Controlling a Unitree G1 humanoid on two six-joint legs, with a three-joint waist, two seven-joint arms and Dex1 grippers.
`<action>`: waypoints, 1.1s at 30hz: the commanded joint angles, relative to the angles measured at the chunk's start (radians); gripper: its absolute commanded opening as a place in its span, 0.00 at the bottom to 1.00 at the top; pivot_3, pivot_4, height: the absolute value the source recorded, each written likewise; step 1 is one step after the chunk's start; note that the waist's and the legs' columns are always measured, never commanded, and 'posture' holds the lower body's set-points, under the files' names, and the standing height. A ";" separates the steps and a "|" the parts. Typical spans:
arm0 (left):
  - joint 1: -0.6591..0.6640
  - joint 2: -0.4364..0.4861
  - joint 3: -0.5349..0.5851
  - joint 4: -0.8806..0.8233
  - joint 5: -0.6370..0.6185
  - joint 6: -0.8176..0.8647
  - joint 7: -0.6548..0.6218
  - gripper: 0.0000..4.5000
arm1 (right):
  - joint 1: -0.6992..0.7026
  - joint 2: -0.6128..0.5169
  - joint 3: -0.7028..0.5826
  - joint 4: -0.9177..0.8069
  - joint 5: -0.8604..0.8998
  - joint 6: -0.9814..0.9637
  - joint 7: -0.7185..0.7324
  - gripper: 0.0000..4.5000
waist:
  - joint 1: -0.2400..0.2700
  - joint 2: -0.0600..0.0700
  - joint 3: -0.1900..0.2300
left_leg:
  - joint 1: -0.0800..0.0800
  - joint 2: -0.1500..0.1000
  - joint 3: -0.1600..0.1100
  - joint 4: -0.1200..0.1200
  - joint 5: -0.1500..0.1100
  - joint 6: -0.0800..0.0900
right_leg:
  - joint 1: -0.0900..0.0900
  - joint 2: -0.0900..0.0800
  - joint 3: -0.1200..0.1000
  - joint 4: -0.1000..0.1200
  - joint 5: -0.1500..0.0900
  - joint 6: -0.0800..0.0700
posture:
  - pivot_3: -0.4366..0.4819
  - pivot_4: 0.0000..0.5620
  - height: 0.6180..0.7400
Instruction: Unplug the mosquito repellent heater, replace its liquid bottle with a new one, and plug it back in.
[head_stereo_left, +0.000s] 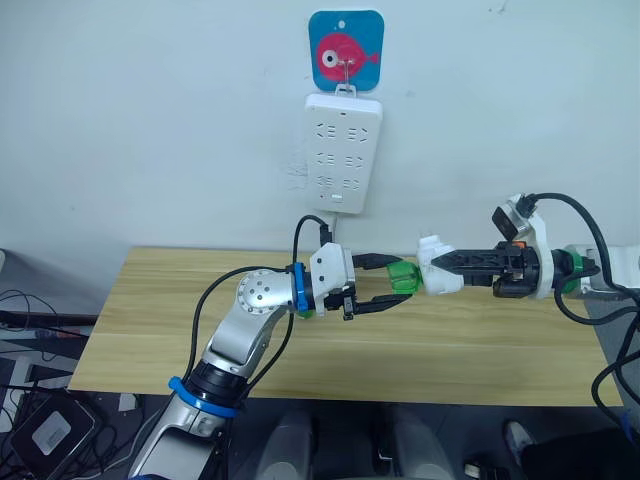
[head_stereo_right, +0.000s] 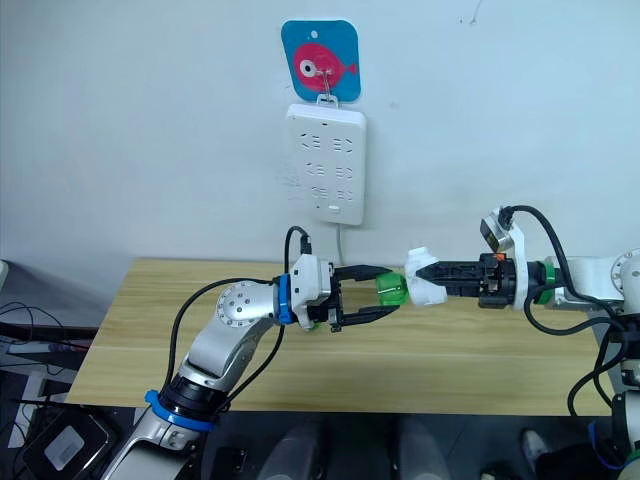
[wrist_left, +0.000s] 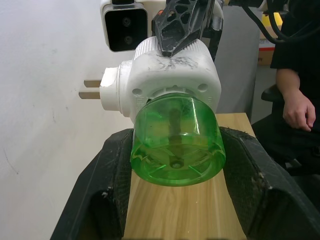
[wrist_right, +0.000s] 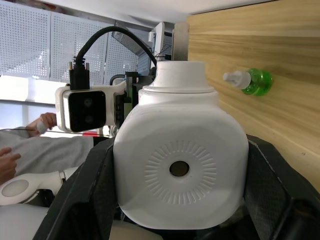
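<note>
Heater clamped in right pincer; left pincer closed on its bottle.

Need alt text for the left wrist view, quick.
A white mosquito repellent heater, held by the right tool, has its green liquid bottle gripped between the left tool's fingers above a wooden table. A person's hand shows behind.

The right end effector holds the heater; the left end effector grips its green bottle.
</note>
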 joint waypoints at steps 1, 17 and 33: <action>-0.035 -0.018 0.038 -0.075 -0.151 0.237 0.035 0.51 | 0.003 -0.008 -0.030 -0.116 -0.061 0.010 0.108 0.66 | 0.000 0.000 0.000 | 0.000 0.000 0.000 0.000 0.000 0.000 | 0.000 0.000 0.000 0.000 0.000 0.000 | 0.54 0.40 1.00; -0.213 -0.114 0.381 0.112 -0.869 1.262 0.358 0.80 | -0.031 0.012 -0.062 -0.198 -0.247 0.017 0.332 0.66 | -0.006 -0.001 0.000 | 0.000 0.000 -0.002 0.001 0.001 -0.001 | 0.000 0.000 -0.002 0.001 0.000 0.000 | 0.51 0.41 1.00; -0.041 0.251 0.078 -0.109 -0.039 -0.077 -0.144 1.00 | -0.084 0.051 -0.181 0.072 -0.384 0.044 0.302 0.66 | -0.002 0.000 0.001 | -0.001 0.000 0.005 -0.001 0.001 -0.002 | -0.004 -0.002 0.001 -0.001 0.001 -0.002 | 0.53 0.42 1.00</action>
